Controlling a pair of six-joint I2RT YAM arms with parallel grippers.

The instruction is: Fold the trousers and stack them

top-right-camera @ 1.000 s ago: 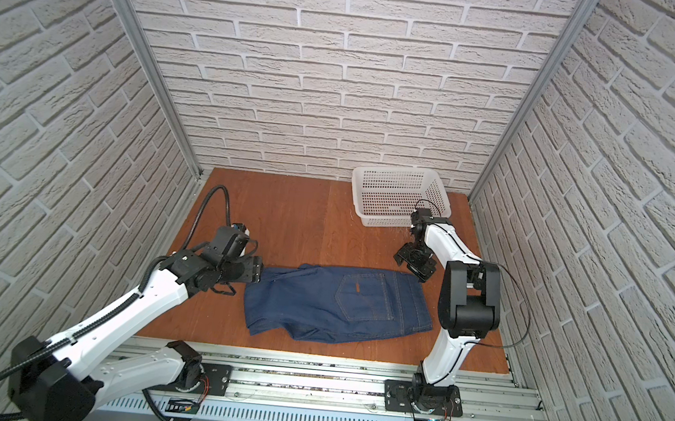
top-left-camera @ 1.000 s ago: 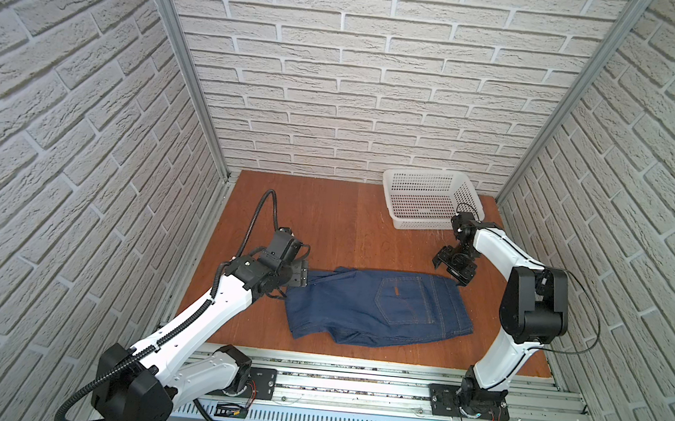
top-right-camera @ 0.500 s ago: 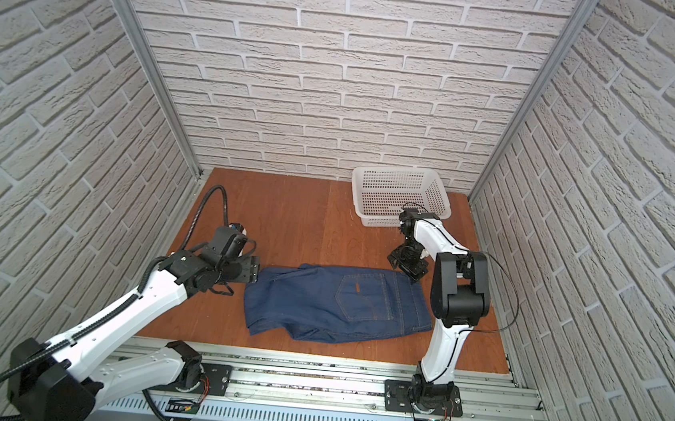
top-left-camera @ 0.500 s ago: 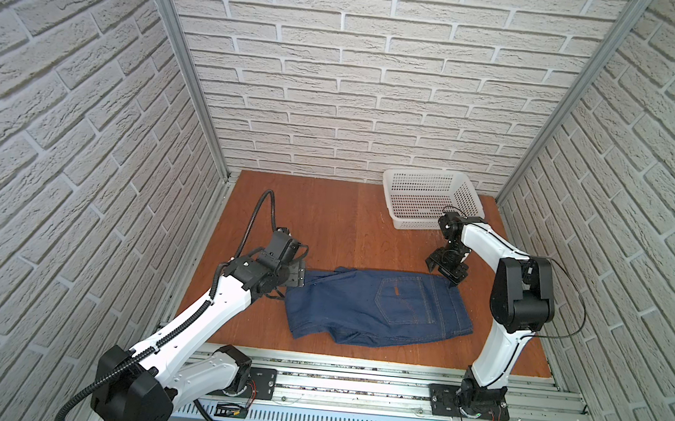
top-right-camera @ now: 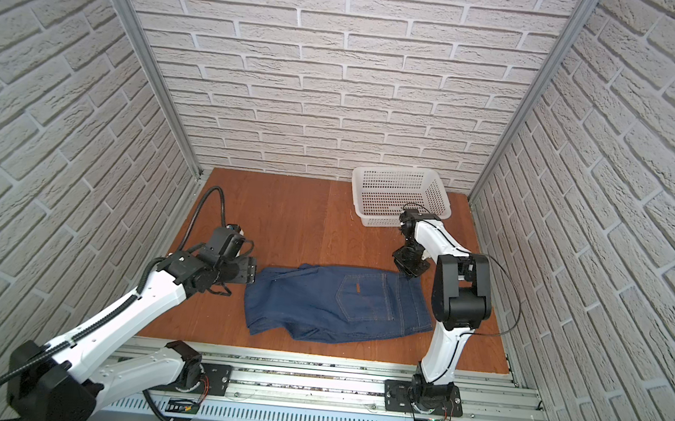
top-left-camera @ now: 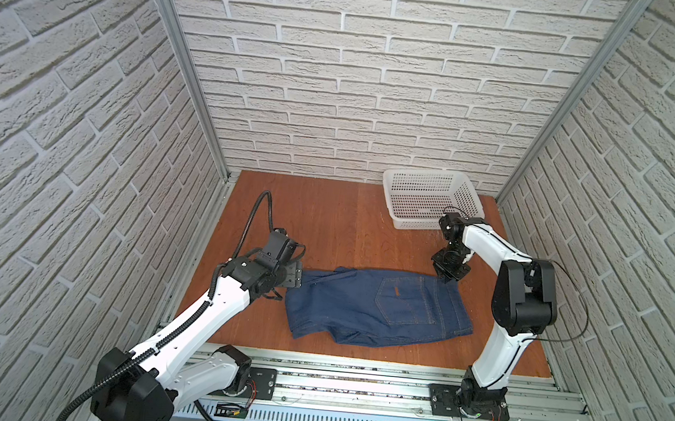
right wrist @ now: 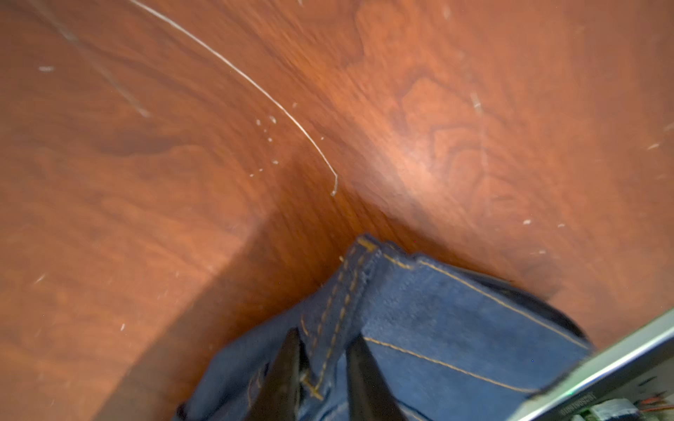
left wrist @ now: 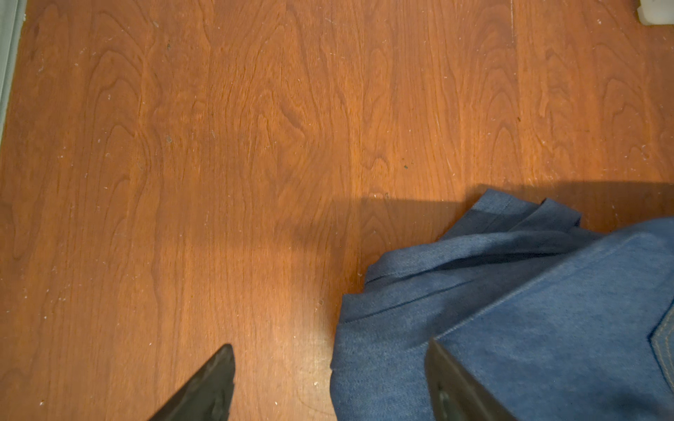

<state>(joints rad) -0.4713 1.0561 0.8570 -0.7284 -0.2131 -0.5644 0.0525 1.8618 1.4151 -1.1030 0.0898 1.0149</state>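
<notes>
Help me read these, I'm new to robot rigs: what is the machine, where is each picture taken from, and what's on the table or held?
These are two white robot arms, the left arm and the right arm, bolted to a rail at the front of a wooden table. Two pictures look down from overhead, nearly the same view; the two close-ups come from a camera on each wrist. On the table lie folded dark blue trousers and, at the back, a white basket. The right arm's jaws are closed on a stitched corner of the trousers. The left arm's jaws stand wide open at the opposite edge, holding nothing.
</notes>
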